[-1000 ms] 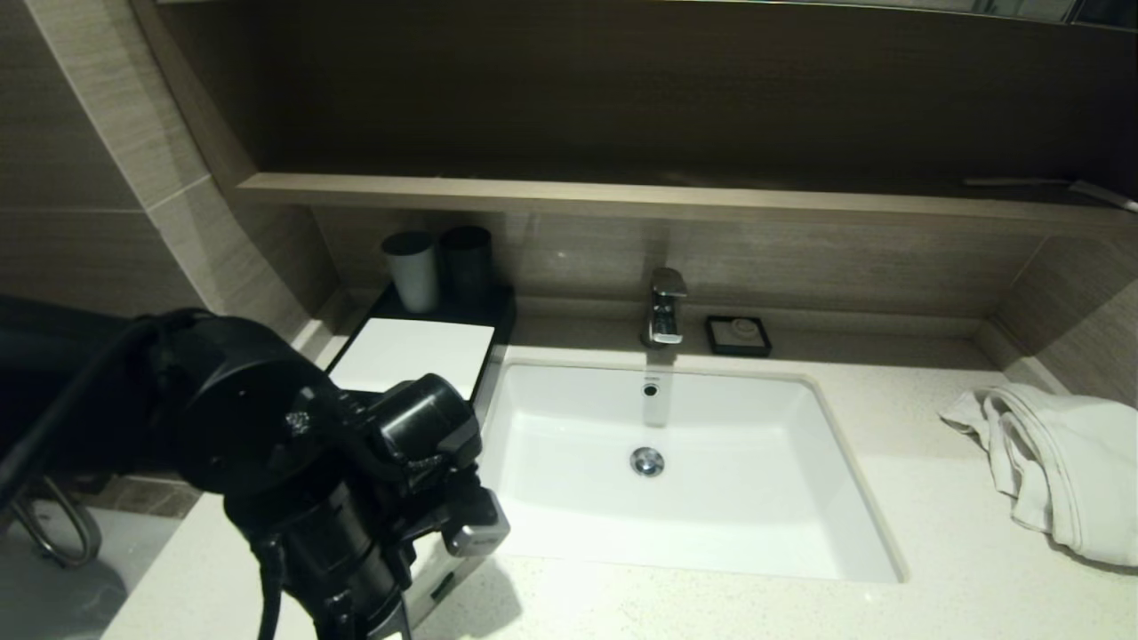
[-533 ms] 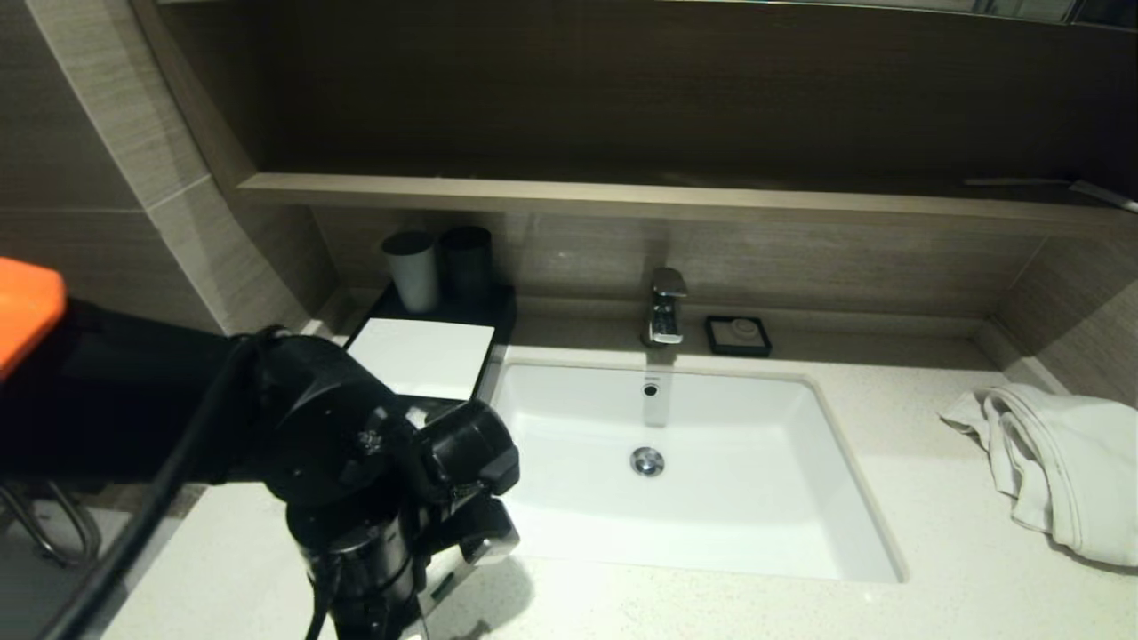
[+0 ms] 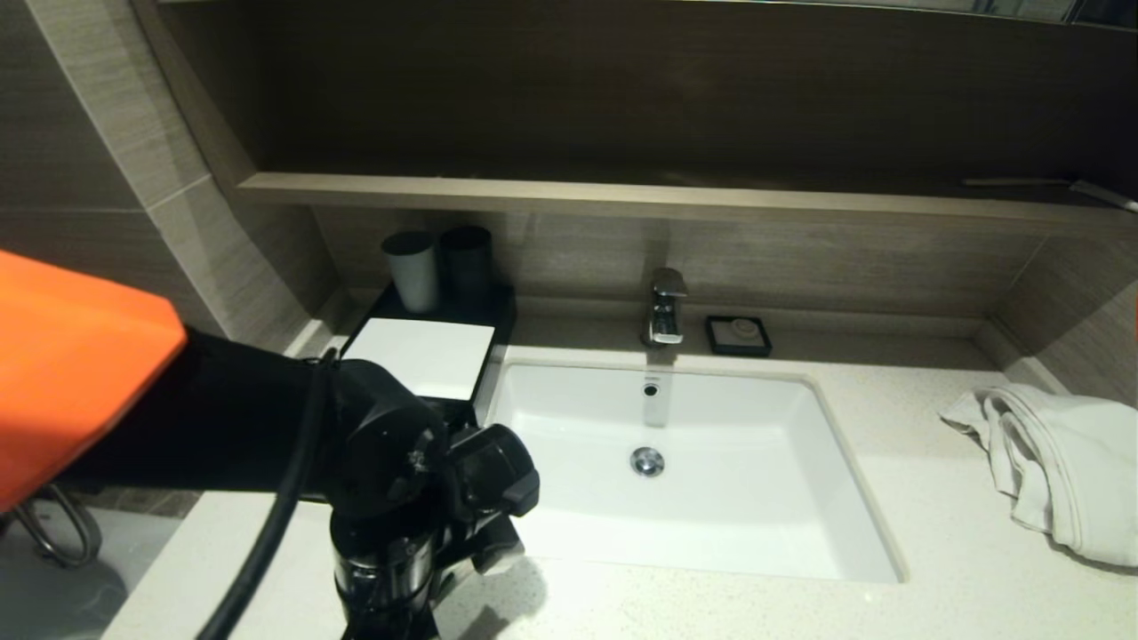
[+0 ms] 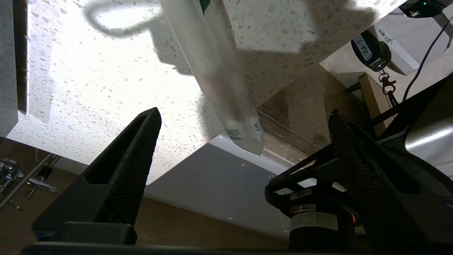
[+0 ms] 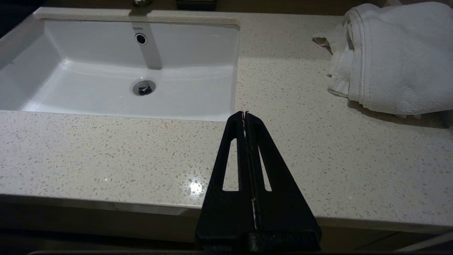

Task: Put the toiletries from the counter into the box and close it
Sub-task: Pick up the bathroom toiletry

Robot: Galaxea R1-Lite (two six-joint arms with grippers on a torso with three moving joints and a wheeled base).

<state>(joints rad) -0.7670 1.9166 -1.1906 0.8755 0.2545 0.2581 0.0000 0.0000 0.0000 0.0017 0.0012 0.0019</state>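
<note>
Since a second ago the left claw (image 4: 244, 141) has slid toward 3 o'clock, pointing down, fingers apart above the long translucent plastic sachet (image 4: 219, 78) on the speckled off-white stone bench (image 3: 711, 604) at 7 o'clock; right claw (image 5: 246, 117) pressed together.

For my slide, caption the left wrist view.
Open left gripper over a sachet overhanging the counter edge.

Grey-brown tiled walls (image 3: 116, 151), long wooden shelf (image 3: 622, 197) across a dark recess, chrome tap (image 3: 665, 307) at the back wall, white towel (image 3: 1058, 462) at right, dim warm light
</note>
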